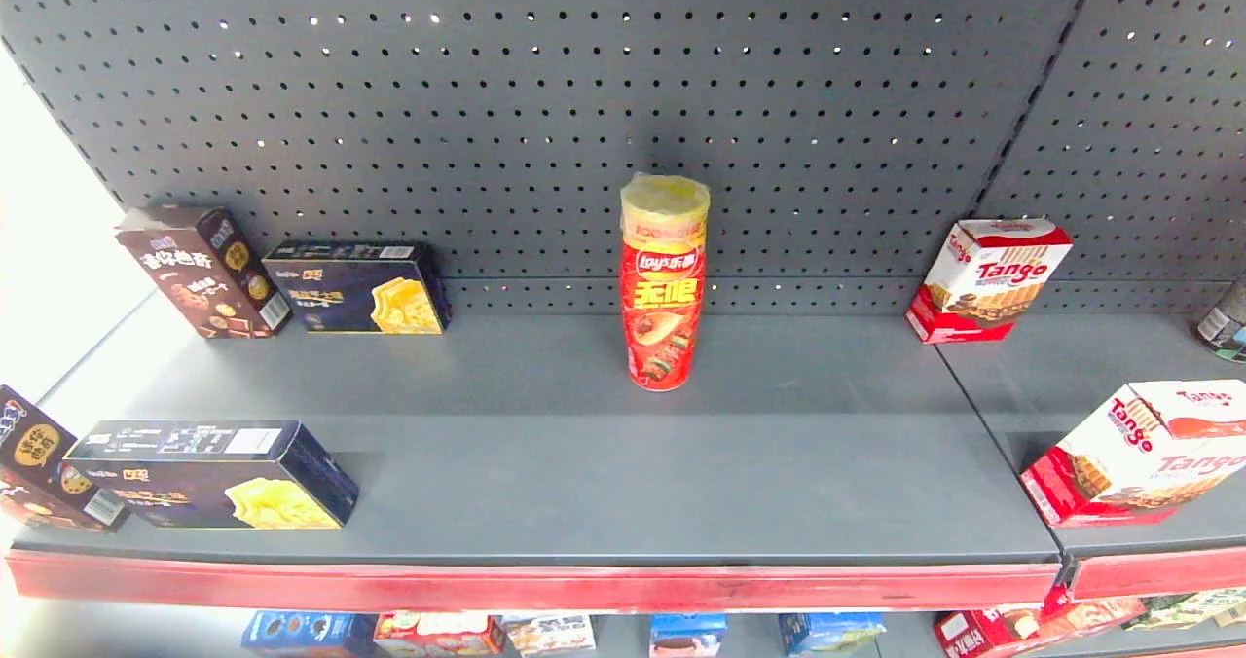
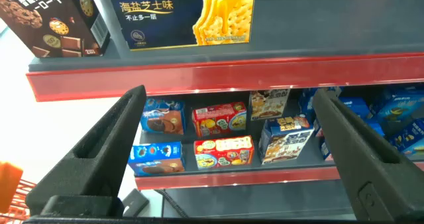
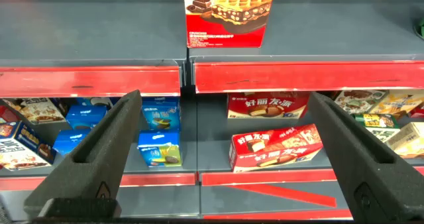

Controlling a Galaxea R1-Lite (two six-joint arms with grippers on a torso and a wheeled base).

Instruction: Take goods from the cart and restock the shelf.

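The red cylindrical crisp can with a yellow lid (image 1: 664,288) is stood upright midway along the grey metal shelf (image 1: 545,483), label outward, presumably for display. The left claw (image 2: 226,98) and right claw (image 3: 225,98) are held apart and empty before the lower tiers, likely freed for the next item.

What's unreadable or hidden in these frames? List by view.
- Head view: dark container at the right edge, cut off; kind unclear.
- Head view: lower-shelf boxes, mostly hidden under the red shelf lip.
- Left wrist view: orange object, cut by the edge; cannot identify.
- Right wrist view: wafer box, top cut off.
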